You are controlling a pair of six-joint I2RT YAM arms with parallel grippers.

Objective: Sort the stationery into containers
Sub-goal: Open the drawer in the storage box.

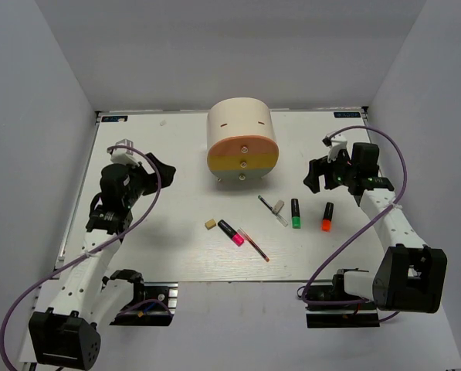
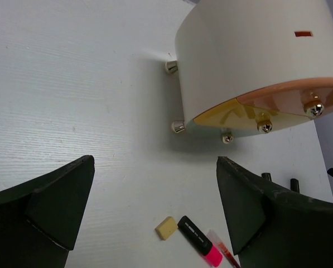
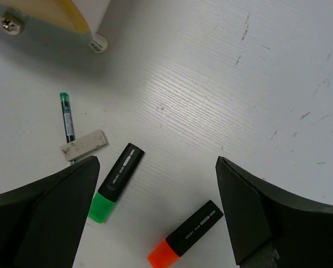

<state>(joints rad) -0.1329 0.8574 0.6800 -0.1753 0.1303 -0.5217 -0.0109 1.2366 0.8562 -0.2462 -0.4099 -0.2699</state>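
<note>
The cream arch-topped cabinet (image 1: 242,131) stands at the back middle, its orange (image 1: 242,151), yellow (image 1: 244,164) and grey-green (image 1: 242,177) drawers all shut. In front lie a beige eraser (image 1: 210,224), a pink highlighter (image 1: 231,232), a red pen (image 1: 255,244), a dark pen (image 1: 269,206) under a grey eraser (image 1: 277,206), a green highlighter (image 1: 296,213) and an orange highlighter (image 1: 327,216). My left gripper (image 1: 157,171) is open and empty, left of the cabinet (image 2: 250,50). My right gripper (image 1: 316,176) is open and empty, above the green (image 3: 116,181) and orange (image 3: 186,234) highlighters.
The white table (image 1: 176,232) ends at a near edge just behind the arm bases. Grey walls close in the left, back and right. The left wrist view shows the beige eraser (image 2: 167,228) and pink highlighter (image 2: 199,243) between my fingers.
</note>
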